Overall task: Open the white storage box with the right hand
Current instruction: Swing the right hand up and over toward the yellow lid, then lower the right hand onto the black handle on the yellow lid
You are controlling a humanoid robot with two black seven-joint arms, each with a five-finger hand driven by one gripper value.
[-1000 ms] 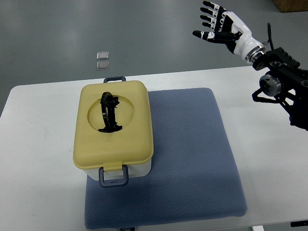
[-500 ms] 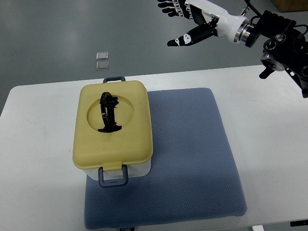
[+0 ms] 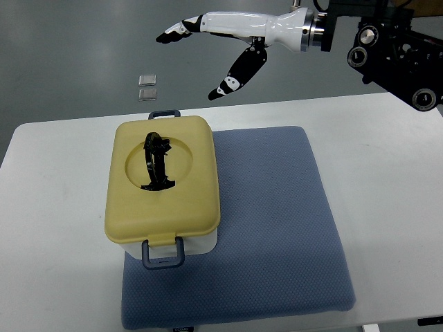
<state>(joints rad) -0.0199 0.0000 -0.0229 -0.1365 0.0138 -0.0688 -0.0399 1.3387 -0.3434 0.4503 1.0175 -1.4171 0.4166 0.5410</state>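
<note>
Up above the far edge of the table (image 3: 387, 207), the right hand (image 3: 232, 31) reaches in from the right with fingers stretched out and thumb hanging down, gripping nothing. The storage box (image 3: 163, 187), with its yellow lid (image 3: 190, 200) closed and black handle (image 3: 157, 164) on top, sits on the left part of the blue mat (image 3: 277, 228), well apart from the hand.

A blue-grey padded mat (image 3: 277, 228) lies flat on the white counter (image 3: 387, 173). Beyond the counter, two small clear squares (image 3: 147, 86) sit close together on the grey floor (image 3: 69, 55).
</note>
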